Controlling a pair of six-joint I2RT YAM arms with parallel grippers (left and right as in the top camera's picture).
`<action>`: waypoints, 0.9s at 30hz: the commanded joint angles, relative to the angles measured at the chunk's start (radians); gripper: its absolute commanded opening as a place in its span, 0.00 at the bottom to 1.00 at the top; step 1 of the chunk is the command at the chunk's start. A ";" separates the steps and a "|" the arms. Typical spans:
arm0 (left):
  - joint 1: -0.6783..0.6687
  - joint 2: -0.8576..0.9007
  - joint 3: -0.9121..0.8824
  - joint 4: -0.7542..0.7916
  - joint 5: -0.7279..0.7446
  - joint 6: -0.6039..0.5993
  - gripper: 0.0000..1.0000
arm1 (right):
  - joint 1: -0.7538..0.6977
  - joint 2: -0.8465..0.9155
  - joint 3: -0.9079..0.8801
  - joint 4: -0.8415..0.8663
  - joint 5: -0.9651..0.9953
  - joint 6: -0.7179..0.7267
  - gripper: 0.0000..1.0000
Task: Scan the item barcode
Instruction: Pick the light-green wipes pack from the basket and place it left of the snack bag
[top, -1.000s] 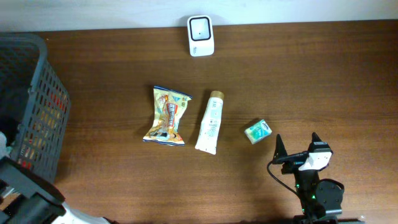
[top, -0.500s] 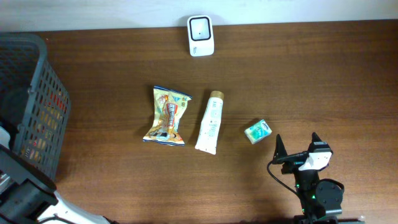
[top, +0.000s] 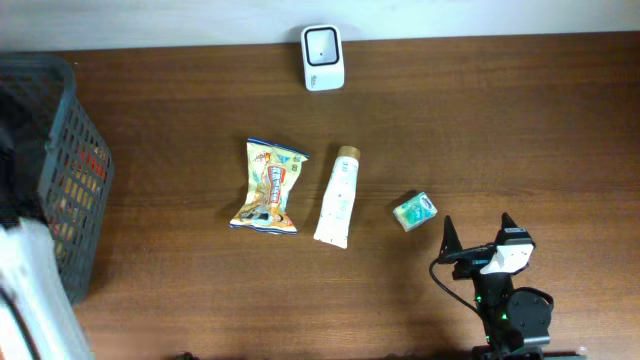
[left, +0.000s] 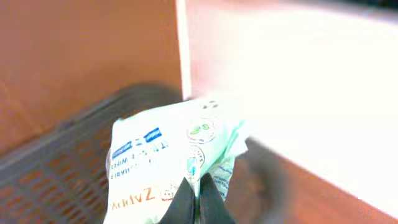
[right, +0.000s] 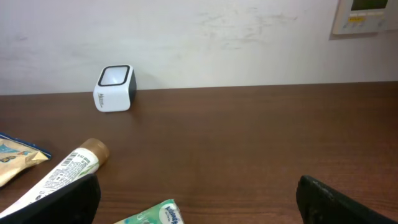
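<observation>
Left gripper (left: 198, 199): bottom middle of the left wrist view, fingers pressed together, pinching the lower edge of a white wipes pack (left: 165, 158).
Wipes pack: middle of that view, a bit blurred, the dark basket (left: 56, 180) behind it.
Right gripper (top: 477, 230): lower right of the overhead view, fingers spread wide, nothing between them.
Scanner (top: 323, 57): top middle of the table (top: 480, 120), by the wall.
Middle of the table: snack bag (top: 268, 186), tube (top: 338, 197) and small green pack (top: 414, 211), in a row left to right, none touching.
</observation>
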 joint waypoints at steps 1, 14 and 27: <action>-0.224 -0.148 0.010 -0.086 0.056 -0.055 0.00 | -0.006 -0.007 -0.008 -0.002 -0.001 -0.007 0.99; -0.685 0.339 -0.180 -0.327 0.015 -0.241 0.00 | -0.006 -0.007 -0.008 -0.002 -0.001 -0.007 0.98; -0.674 0.364 0.202 -0.509 -0.100 -0.185 0.99 | -0.006 -0.007 -0.008 -0.002 -0.001 -0.007 0.99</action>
